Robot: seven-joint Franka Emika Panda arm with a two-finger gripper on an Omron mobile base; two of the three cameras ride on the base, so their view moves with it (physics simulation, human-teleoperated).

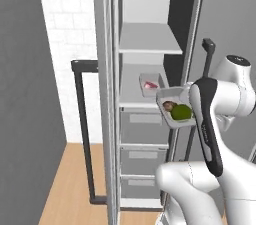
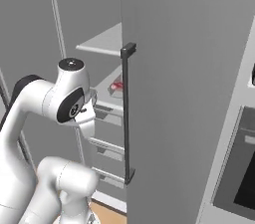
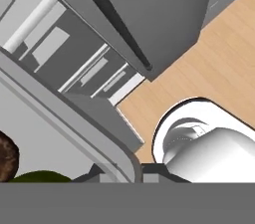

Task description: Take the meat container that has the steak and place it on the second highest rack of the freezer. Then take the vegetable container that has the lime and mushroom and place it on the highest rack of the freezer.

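The freezer (image 1: 112,94) stands open. On its second shelf (image 1: 131,89) sits the meat container (image 1: 151,83) with the red-pink steak (image 1: 150,85), also visible as a red patch (image 2: 116,86) in the right base view. The highest rack (image 1: 150,39) above it is bare. The vegetable container (image 1: 174,110) hangs in the air just in front of the second shelf, tilted, with the green lime (image 1: 181,112) and brown mushroom (image 1: 169,105) inside. My gripper (image 3: 122,173) is shut on its rim (image 3: 74,133); the lime (image 3: 40,177) and mushroom (image 3: 7,161) lie beside the fingers.
Grey drawers (image 1: 142,126) fill the freezer below the shelves. The open freezer door (image 2: 189,93) with its long dark handle (image 2: 126,113) stands close on the right. Another dark handle bar (image 1: 82,134) rises on the left. Wooden floor (image 3: 209,58) lies below.
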